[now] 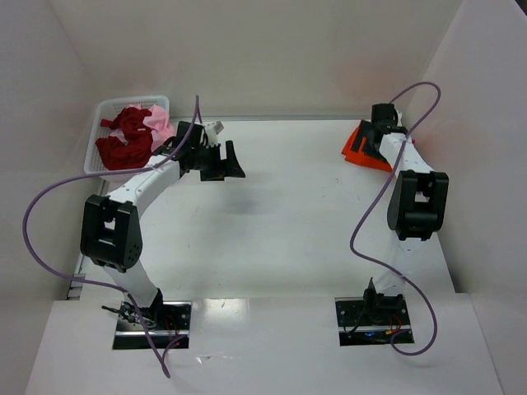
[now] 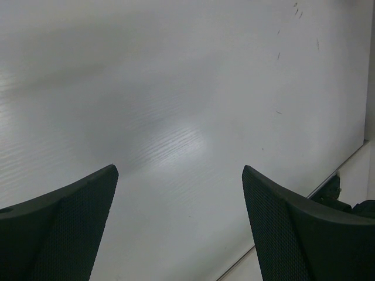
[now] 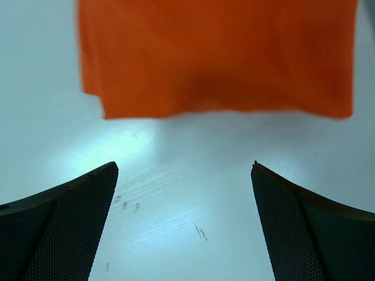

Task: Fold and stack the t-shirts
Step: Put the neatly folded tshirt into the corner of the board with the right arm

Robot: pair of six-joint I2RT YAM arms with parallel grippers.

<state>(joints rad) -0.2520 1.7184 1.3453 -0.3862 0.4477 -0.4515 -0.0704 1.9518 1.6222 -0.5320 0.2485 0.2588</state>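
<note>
A folded bright orange t-shirt (image 1: 356, 153) (image 3: 217, 55) lies flat at the table's far right. My right gripper (image 1: 368, 141) (image 3: 184, 170) hovers just short of its near edge, open, with only bare table between its fingers. A dark red t-shirt (image 1: 123, 141) and a pale pink t-shirt (image 1: 160, 123) lie crumpled in the white mesh basket (image 1: 97, 123) at the far left. My left gripper (image 1: 226, 167) (image 2: 180, 170) hangs to the right of the basket over bare table, open and holding nothing.
White walls close in the table at the back and on both sides. The table's edge (image 2: 328, 181) runs through the lower right of the left wrist view. Purple cables loop off both arms. Small dark scuffs (image 3: 200, 232) mark the tabletop.
</note>
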